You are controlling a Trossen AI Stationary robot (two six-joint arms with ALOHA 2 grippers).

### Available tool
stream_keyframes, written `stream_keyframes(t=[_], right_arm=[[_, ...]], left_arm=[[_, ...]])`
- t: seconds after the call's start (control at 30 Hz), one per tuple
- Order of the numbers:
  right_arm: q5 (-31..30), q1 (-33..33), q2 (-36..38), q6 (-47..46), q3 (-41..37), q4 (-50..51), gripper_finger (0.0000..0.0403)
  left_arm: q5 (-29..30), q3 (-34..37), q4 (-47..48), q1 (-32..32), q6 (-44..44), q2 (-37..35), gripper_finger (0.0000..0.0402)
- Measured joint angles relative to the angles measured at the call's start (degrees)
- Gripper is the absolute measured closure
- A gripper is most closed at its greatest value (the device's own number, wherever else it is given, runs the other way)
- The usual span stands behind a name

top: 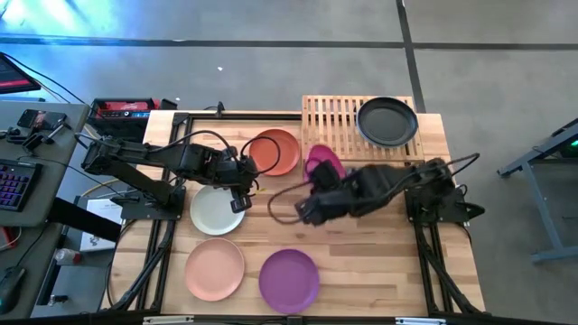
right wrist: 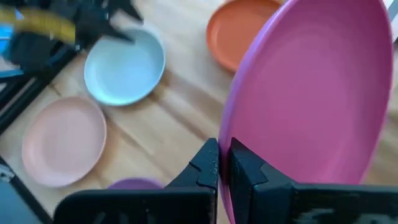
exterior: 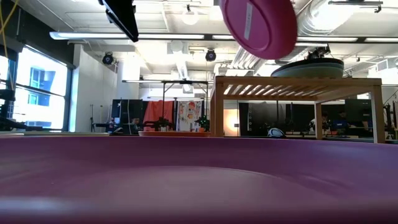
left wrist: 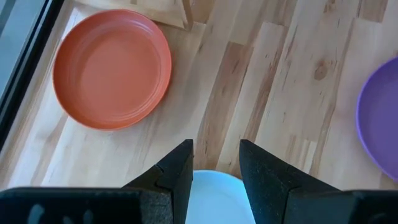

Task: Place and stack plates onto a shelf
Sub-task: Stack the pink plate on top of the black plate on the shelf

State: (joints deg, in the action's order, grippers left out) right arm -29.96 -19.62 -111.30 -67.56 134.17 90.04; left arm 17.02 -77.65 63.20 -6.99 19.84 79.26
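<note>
Plates, round and matte, dot the pale plank bench point(top: 379, 262) as we watch the right gripper point(right wrist: 222, 163), jaws clamped on the magenta plate's point(right wrist: 317, 93) rim, hold it tilted aloft beside the slatted bamboo shelf point(top: 330, 117), where a black plate point(top: 386, 121) sits. We see the left gripper point(left wrist: 216, 163), jaws parted and empty, over the pale plate point(top: 218, 208), near the orange-red plate point(left wrist: 112, 67).

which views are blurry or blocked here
Low view: a purple plate right at the lens fills the lower half, out of focus. Right wrist view: the left arm is smeared. High view: the right arm is motion-blurred. Left wrist view: sharp.
</note>
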Motion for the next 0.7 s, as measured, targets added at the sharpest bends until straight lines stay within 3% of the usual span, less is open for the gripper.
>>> stream_keyframes(t=[0.7], right_arm=[[-2.6,23.1,12.7,32.8,0.0,0.0,0.0403]], left_arm=[[0.1,0.0,0.0,9.8,-2.7,0.0,0.0282]])
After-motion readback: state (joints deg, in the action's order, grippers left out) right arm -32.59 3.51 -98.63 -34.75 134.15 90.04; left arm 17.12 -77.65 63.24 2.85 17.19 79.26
